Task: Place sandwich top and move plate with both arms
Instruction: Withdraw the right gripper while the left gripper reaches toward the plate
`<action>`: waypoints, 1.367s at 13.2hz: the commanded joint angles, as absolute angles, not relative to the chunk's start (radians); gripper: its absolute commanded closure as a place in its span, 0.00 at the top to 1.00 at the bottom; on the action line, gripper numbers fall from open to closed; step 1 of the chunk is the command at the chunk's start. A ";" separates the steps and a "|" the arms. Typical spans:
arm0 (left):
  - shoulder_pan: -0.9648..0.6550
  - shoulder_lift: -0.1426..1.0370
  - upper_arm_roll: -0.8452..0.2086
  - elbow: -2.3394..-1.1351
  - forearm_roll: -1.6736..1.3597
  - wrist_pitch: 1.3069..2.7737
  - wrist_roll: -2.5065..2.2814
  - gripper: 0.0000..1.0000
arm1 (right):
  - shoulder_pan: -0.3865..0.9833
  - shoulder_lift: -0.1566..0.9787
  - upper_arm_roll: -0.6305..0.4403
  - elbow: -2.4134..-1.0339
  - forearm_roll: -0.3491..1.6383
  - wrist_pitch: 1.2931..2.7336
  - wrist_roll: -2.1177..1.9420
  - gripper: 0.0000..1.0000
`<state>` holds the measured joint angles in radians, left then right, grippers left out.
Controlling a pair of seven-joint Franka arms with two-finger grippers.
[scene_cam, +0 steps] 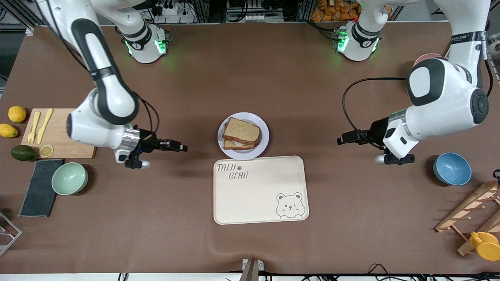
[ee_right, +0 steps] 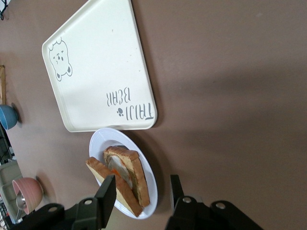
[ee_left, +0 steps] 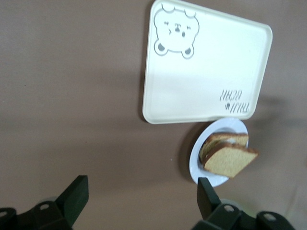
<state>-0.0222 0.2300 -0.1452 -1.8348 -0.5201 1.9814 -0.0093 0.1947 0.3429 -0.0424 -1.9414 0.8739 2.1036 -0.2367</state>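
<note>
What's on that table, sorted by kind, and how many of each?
Bowls: 3, green bowl, blue bowl, pink bowl
Fruit: 4, lemons, avocado, lemon slice
Cutlery: 2, fork, knife
Plate with sandwich: 1
Tray: 1
Cutting board: 1
Cloth: 1
Wooden rack: 1
Total: 14

Left claw (scene_cam: pixel 340 139) – right claw (scene_cam: pixel 183 148) – both agape, empty

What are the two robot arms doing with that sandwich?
They're making a sandwich. The top slice of bread already lies on the sandwich, on the little round plate next to the bear tray. Neither arm holds anything: the right gripper and the left gripper sit open on either side of the plate.
</note>
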 commanded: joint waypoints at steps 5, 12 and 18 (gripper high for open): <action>0.017 0.172 -0.152 -2.055 -0.782 2.054 0.251 1.00 | -0.063 0.325 -0.026 -1.753 0.517 1.804 -0.225 0.95; 0.006 0.175 -0.277 -2.293 -1.245 2.325 0.570 1.00 | -0.121 0.158 -0.026 -1.753 0.211 1.697 -0.253 1.00; -0.061 0.342 -0.314 -2.324 -1.710 2.350 0.997 1.00 | -0.163 -0.076 -0.025 -1.755 0.097 1.597 -0.238 1.00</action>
<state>-0.0219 0.2881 -0.3082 -2.3463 -1.6278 2.3338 0.9387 -0.1385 -0.0009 -0.0456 -1.7242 0.1190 1.5958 -0.2487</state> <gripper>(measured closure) 0.000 0.000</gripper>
